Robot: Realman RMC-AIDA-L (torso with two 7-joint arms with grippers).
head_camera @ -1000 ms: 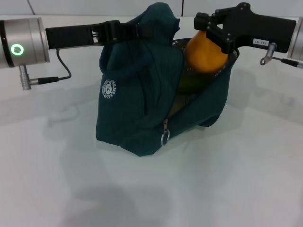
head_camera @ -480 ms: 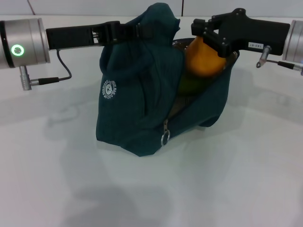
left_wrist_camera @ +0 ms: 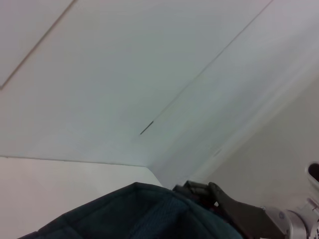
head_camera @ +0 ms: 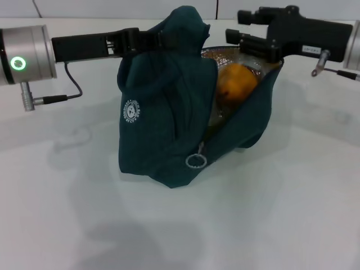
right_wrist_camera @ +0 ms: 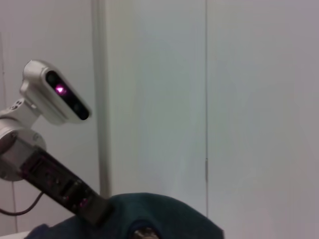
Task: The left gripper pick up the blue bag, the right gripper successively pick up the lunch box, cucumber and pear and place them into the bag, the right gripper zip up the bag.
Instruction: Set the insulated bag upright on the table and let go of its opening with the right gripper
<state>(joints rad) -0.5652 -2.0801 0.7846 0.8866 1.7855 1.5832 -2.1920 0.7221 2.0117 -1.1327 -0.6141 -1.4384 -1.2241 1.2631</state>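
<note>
Your head view looks forward and down on the blue bag (head_camera: 169,118) from in front, taking it in whole. Your left wrist view sits close behind the bag's top fold (left_wrist_camera: 139,214), aimed up toward the wall. Your right wrist view faces across that same fold (right_wrist_camera: 149,219) at the left arm (right_wrist_camera: 55,179). All three share the bag's top.

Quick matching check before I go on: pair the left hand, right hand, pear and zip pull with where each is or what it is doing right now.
Things:
1. left hand
2. right hand
3. pear
4. zip pull

States:
A. inside the bag's mouth
B. open, above the bag's mouth, empty
C. hanging low on the bag's front
D. shut on the bag's top

Pairs: 1-D, 2-B, 3-A, 4-C
</note>
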